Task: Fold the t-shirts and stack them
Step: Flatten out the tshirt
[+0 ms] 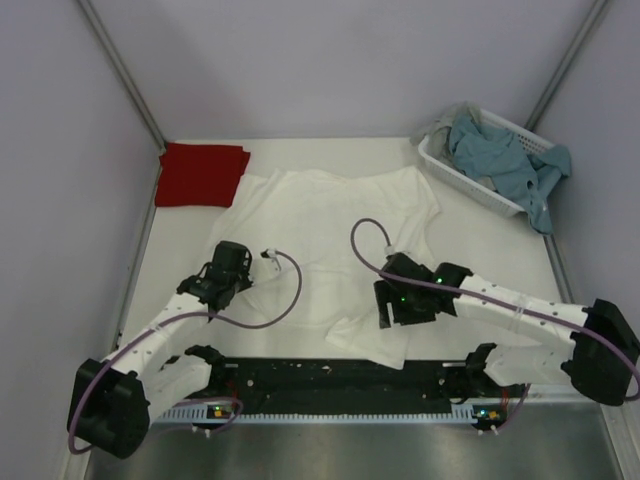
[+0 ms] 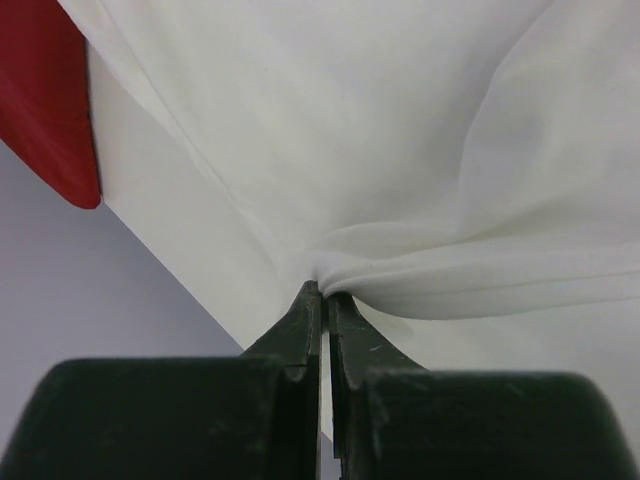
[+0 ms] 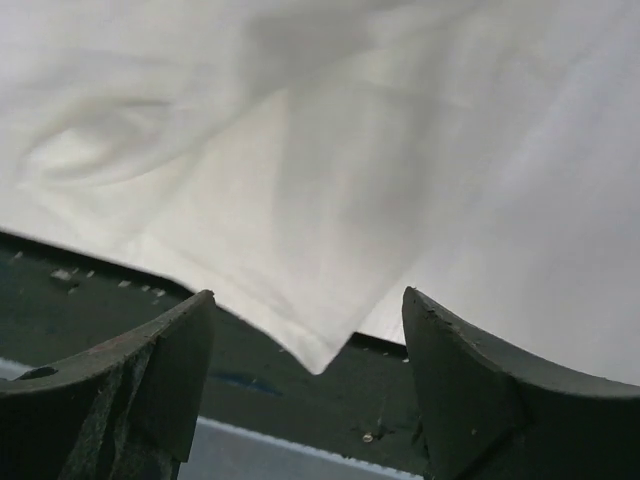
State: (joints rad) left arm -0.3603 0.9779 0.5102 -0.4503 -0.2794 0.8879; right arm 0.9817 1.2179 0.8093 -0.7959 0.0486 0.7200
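Note:
A large white t-shirt [image 1: 330,230] lies spread on the table, and no print shows on it. A plain dark red t-shirt [image 1: 203,173] lies folded at the back left. My left gripper [image 1: 232,256] is at the white shirt's left edge. In the left wrist view it [image 2: 323,292] is shut on a pinched fold of white cloth [image 2: 420,180], with the red shirt [image 2: 45,100] at the upper left. My right gripper [image 1: 388,312] is over the shirt's near right part. In the right wrist view it [image 3: 308,296] is open and a corner of the white shirt [image 3: 315,345] lies between its fingers.
A white slotted basket [image 1: 440,165] stands at the back right with blue-grey cloth [image 1: 505,165] heaped in it. A black rail [image 1: 330,375] runs along the table's near edge and also shows in the right wrist view [image 3: 120,300]. Grey walls close in both sides.

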